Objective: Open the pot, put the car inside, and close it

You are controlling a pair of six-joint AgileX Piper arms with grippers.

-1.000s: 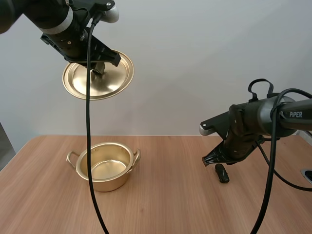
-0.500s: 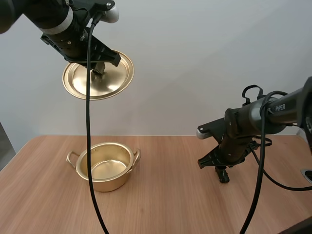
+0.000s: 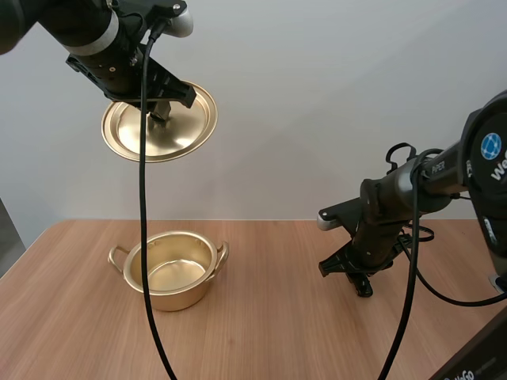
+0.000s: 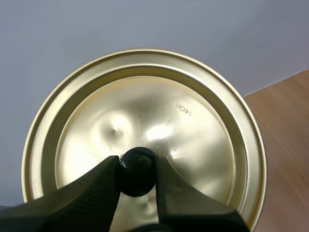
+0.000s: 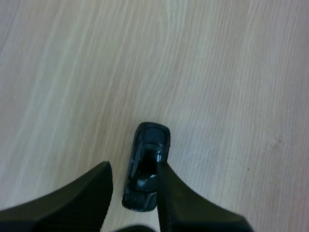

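Note:
My left gripper (image 3: 161, 111) hangs high above the table, shut on the black knob (image 4: 137, 170) of the gold lid (image 3: 158, 127), whose shiny top side faces the camera. Below it, the open gold pot (image 3: 169, 269) stands on the table with nothing inside. At the table's right lies a small black toy car (image 3: 364, 286). My right gripper (image 3: 356, 277) is low over it. In the right wrist view the gripper (image 5: 131, 166) is open, its fingers straddling the car (image 5: 147, 145), one fingertip overlapping its roof.
The wooden table (image 3: 261, 332) has bare room between the pot and the car. The pot's two side handles (image 3: 117, 255) stick out left and right. A white object (image 3: 501, 283) sits at the table's far right edge.
My right arm has swung left and lowered, bringing its gripper down over the car. The left arm and the lid have stayed still.

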